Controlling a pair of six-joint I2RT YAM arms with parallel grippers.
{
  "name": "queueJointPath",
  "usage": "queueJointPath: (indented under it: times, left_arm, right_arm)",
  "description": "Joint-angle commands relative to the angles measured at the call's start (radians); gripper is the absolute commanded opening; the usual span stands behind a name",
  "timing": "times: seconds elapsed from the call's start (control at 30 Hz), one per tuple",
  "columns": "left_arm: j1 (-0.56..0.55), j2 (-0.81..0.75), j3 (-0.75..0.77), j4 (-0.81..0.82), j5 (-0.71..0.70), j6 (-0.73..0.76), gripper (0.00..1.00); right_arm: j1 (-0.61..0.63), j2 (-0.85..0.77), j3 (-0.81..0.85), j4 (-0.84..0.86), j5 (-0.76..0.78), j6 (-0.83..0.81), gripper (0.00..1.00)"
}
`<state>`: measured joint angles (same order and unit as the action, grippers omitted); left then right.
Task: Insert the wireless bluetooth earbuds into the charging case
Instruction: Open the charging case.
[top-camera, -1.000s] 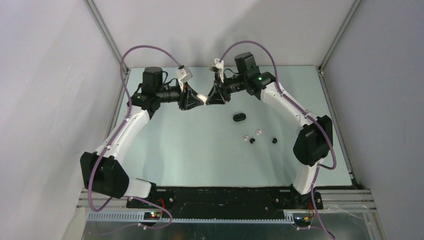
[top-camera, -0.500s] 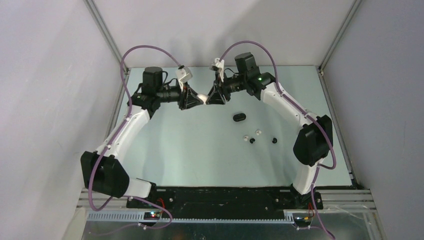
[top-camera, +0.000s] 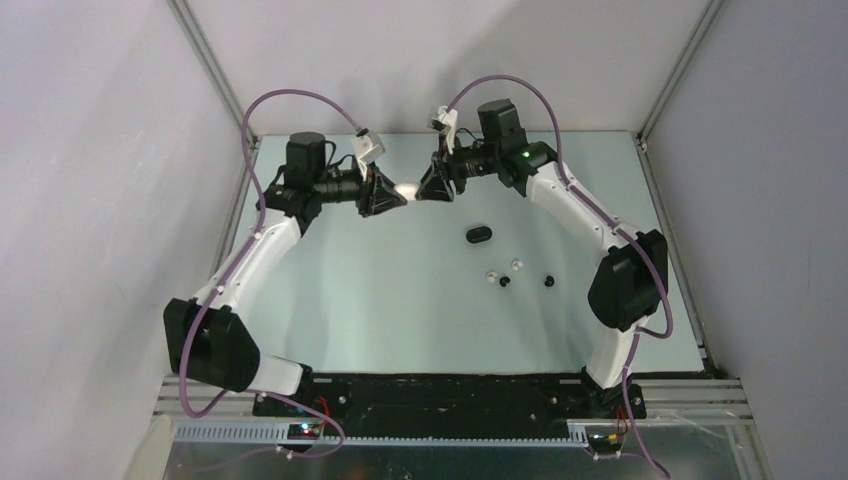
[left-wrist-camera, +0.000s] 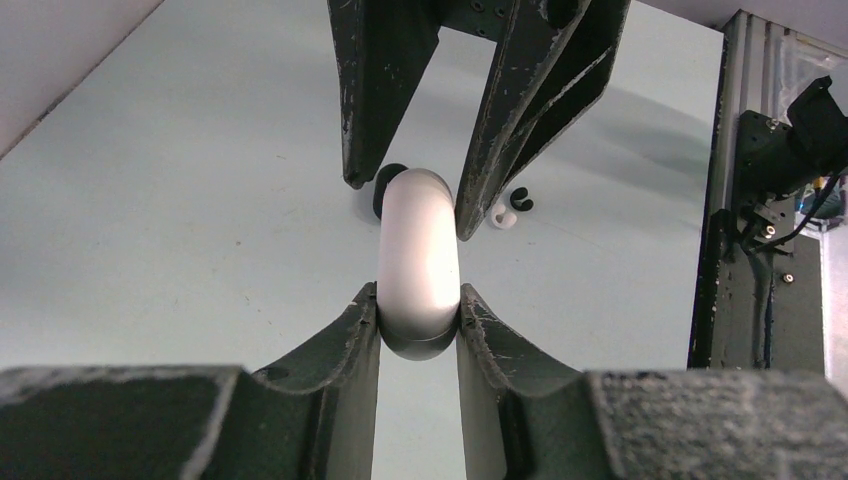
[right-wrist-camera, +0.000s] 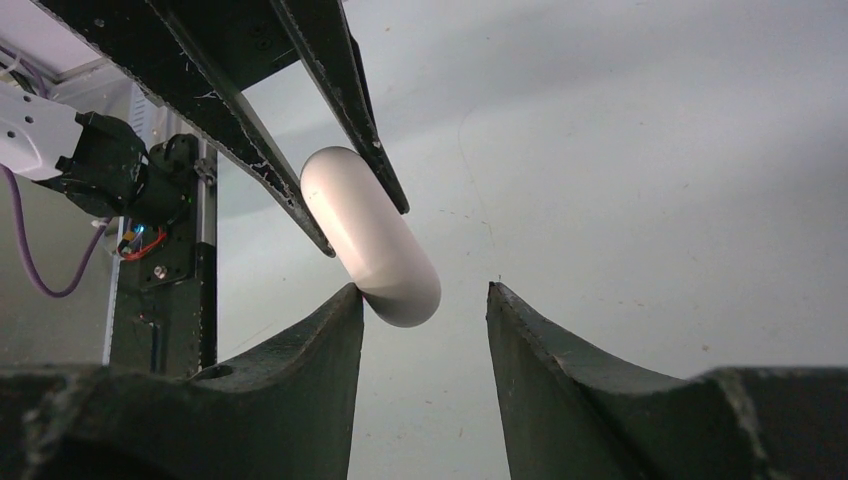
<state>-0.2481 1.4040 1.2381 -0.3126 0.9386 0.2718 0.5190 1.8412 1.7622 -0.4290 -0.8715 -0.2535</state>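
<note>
My left gripper (top-camera: 400, 193) is shut on one end of a white pill-shaped charging case (top-camera: 407, 189), held in the air over the far middle of the table; the left wrist view shows it pinched between my jaws (left-wrist-camera: 418, 260). My right gripper (top-camera: 427, 190) faces it, open, with the case's other end (right-wrist-camera: 372, 236) between its jaws, close to one finger (right-wrist-camera: 335, 320). A black case (top-camera: 479, 235) lies on the table. Two white earbuds (top-camera: 492, 275) (top-camera: 517, 264) and two black earbuds (top-camera: 505, 282) (top-camera: 549, 281) lie loose just in front of it.
The teal table (top-camera: 380, 300) is walled by grey panels on the left, back and right. Both arm bases sit on the black rail (top-camera: 440, 395) at the near edge. Purple cables loop above each wrist.
My right gripper, which was closed up against the white case, has opened and drawn slightly back to the right. The left gripper still holds the case.
</note>
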Motion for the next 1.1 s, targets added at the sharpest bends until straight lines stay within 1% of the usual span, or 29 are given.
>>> queueJointPath:
  times: [0.0,0.1,0.27,0.7,0.83,1.0,1.07]
  left_arm:
    - [-0.004,-0.006,0.040,-0.028,0.070,0.003,0.00]
    - [-0.004,-0.001,0.045,-0.029,0.072,0.004,0.00]
    - [-0.004,0.003,0.047,-0.029,0.076,-0.001,0.00]
    - [-0.007,0.013,0.047,-0.028,0.078,-0.012,0.00]
    - [-0.009,0.012,0.047,-0.029,0.076,-0.010,0.00]
    - [-0.006,0.008,0.049,-0.029,0.070,-0.015,0.00]
    - [-0.003,0.010,0.051,-0.029,0.071,-0.029,0.00]
  right_arm:
    - [-0.018,0.004,0.049,0.084,0.024,0.013,0.53]
    - [-0.011,0.003,0.052,0.091,0.007,0.026,0.57]
    - [-0.012,0.008,0.061,0.115,0.013,0.058,0.59]
    - [-0.029,0.025,0.077,0.189,-0.035,0.169,0.59]
    - [-0.029,0.030,0.076,0.188,-0.038,0.172,0.58]
    - [-0.028,0.031,0.068,0.180,-0.053,0.157,0.53]
    - [-0.027,0.028,0.064,0.173,-0.064,0.149,0.53]
